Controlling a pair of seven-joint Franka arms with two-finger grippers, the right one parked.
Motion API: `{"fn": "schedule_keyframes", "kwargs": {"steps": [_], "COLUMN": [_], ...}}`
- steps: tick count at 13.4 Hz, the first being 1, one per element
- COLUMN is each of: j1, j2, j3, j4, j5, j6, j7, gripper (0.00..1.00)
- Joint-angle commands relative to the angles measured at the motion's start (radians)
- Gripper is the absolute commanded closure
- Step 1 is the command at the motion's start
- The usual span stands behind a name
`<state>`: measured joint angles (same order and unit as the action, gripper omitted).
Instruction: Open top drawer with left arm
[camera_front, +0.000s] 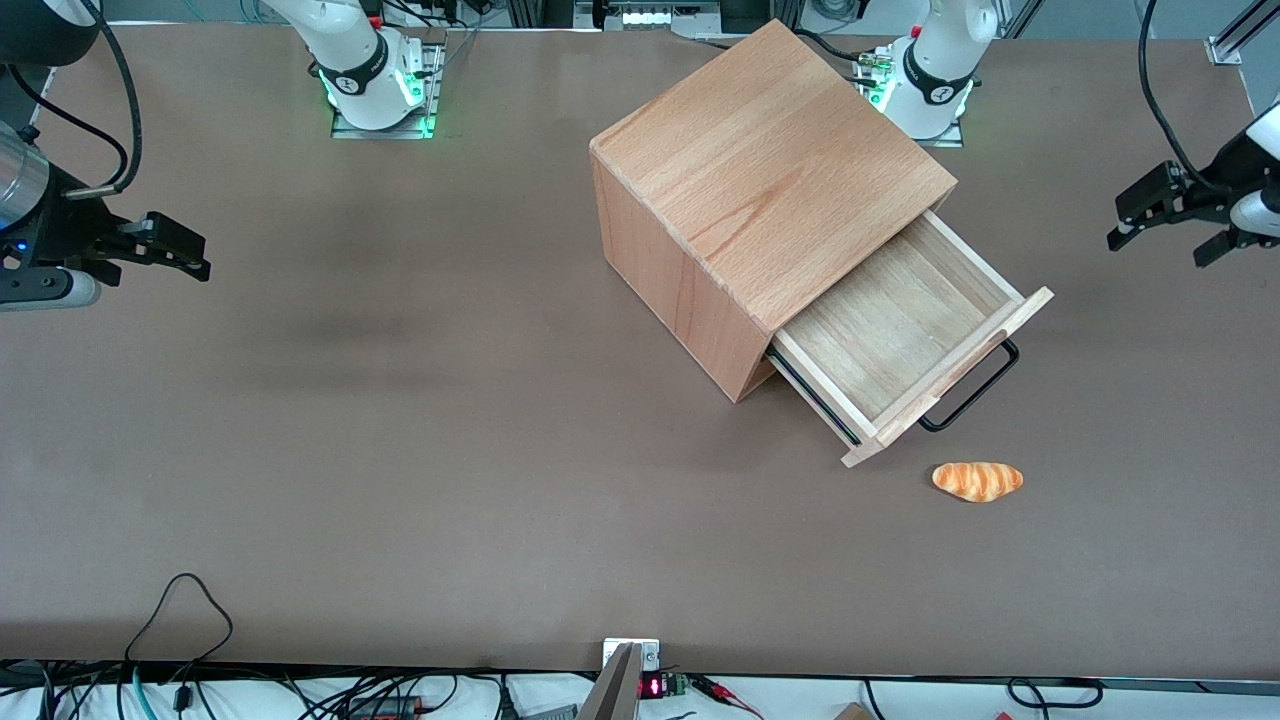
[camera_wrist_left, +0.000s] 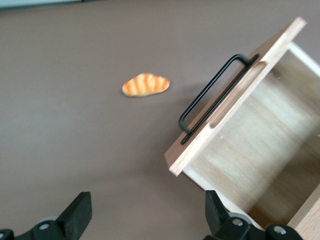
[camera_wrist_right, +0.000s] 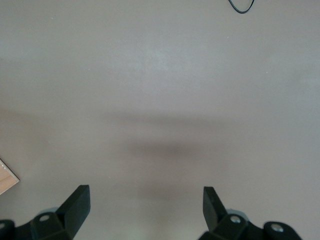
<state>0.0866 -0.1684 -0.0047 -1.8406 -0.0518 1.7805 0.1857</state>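
Jaws of gripper (camera_front: 1165, 228) wide apart, well clear of top drawer (camera_front: 905, 335).

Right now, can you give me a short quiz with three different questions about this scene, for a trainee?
1. True or false: the drawer is pulled out of the cabinet.
2. What lies on the table nearer to the front camera than the handle? A) croissant B) cup C) spoon
3. Fill in: the tool is ____ and holds nothing.

Key: 1 true. 2 A, the croissant. 3 open; it hangs off the drawer, toward the working arm's end of the table.
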Motion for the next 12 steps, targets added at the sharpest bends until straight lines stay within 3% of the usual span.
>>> {"fn": "schedule_keyframes", "kwargs": {"steps": [1,12], "j1": [-0.016,-0.001], "j2": [0.026,0.035], "j3": [0.006,0.009], "j4": [0.040,0.043], "j5": [0.087,0.072], "j6": [-0.042,-0.047], "j7": [-0.113,-0.132], "gripper": [0.00,0.00]}}
